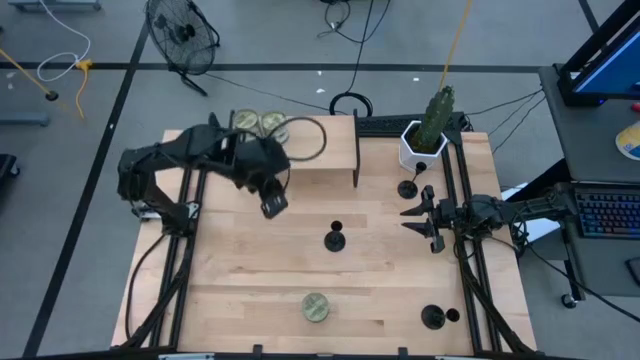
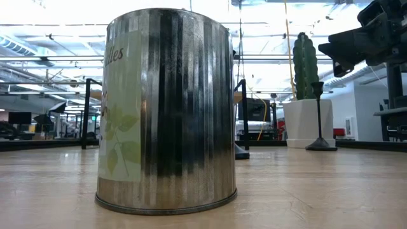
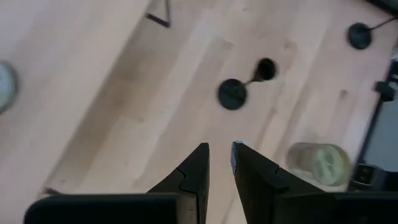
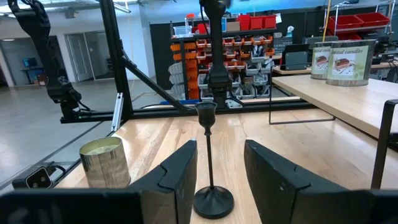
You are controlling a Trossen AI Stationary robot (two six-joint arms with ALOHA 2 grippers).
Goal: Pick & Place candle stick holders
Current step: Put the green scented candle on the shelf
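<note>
The table (image 1: pixel 250 280) carries 3 candle stick holders: centre (image 1: pixel 335 239), near the cactus pot (image 1: pixel 407 188), and at the front right corner (image 1: pixel 433 318). The left gripper (image 1: pixel 273 205) hovers above the table left of the centre holder, fingers nearly closed, holding nothing. The right gripper (image 4: pixel 214 165) stands partly open, empty, its fingers facing a holder (image 4: pixel 211 168), probably for a grasp.

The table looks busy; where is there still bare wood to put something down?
The widest bare stretch of the table lies left of the middle candle stick holder and the tin. Another lies between that holder and the front-right holder. The back is crowded: jars, potted cactus, right gripper.
</note>
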